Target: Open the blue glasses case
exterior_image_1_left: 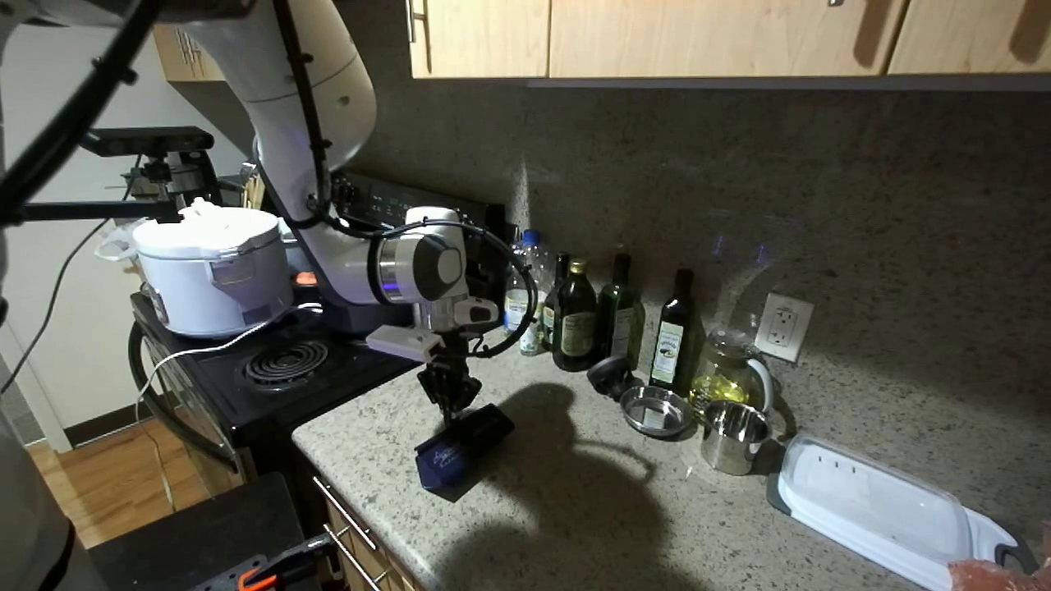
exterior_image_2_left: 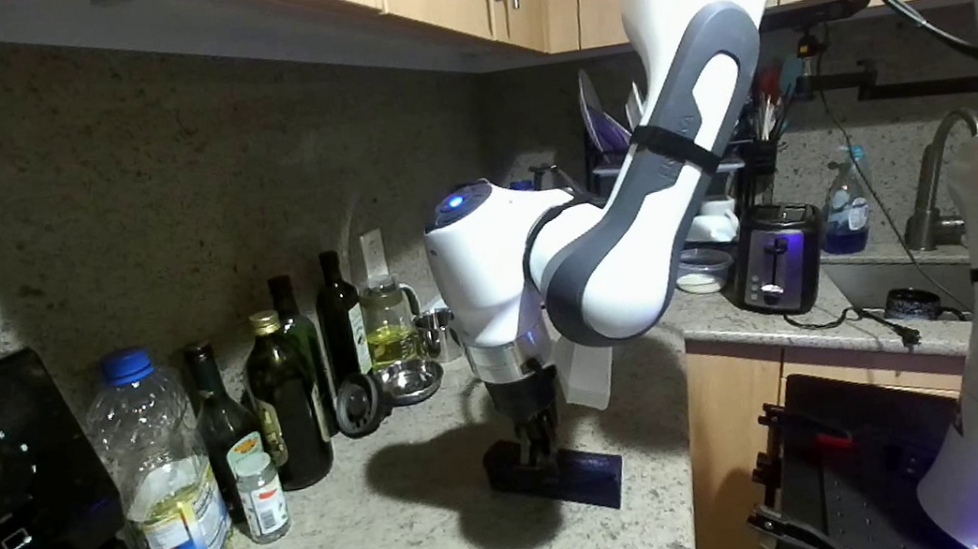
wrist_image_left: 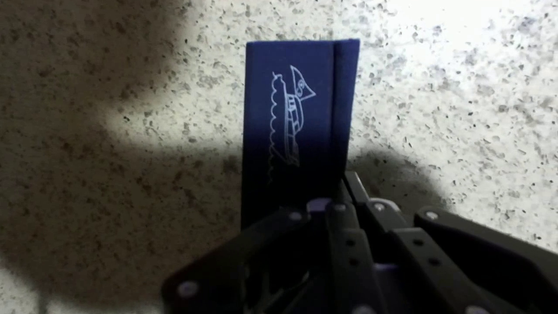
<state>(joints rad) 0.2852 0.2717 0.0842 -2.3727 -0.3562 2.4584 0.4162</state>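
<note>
The blue glasses case (exterior_image_1_left: 447,466) lies on the counter near its front edge, below my gripper. It is dark navy, oblong and ridged, and looks closed. In an exterior view the case (exterior_image_2_left: 593,479) shows on both sides of the fingers. In the wrist view the case (wrist_image_left: 290,104) stands lengthwise with a white boat drawing and a narrow strip along its right edge. My gripper (wrist_image_left: 348,187) has its fingers nearly together at that right edge, which runs into the thin gap between the tips. The gripper (exterior_image_1_left: 448,419) points down. The case's near end is hidden by the fingers.
Several oil bottles (exterior_image_1_left: 577,320) stand along the back wall with a steel dish (exterior_image_1_left: 656,411), a steel cup (exterior_image_1_left: 733,439) and a glass jug (exterior_image_1_left: 722,382). A white tray with a clear lid (exterior_image_1_left: 870,501) lies farther along. The stove (exterior_image_1_left: 279,365) borders the counter.
</note>
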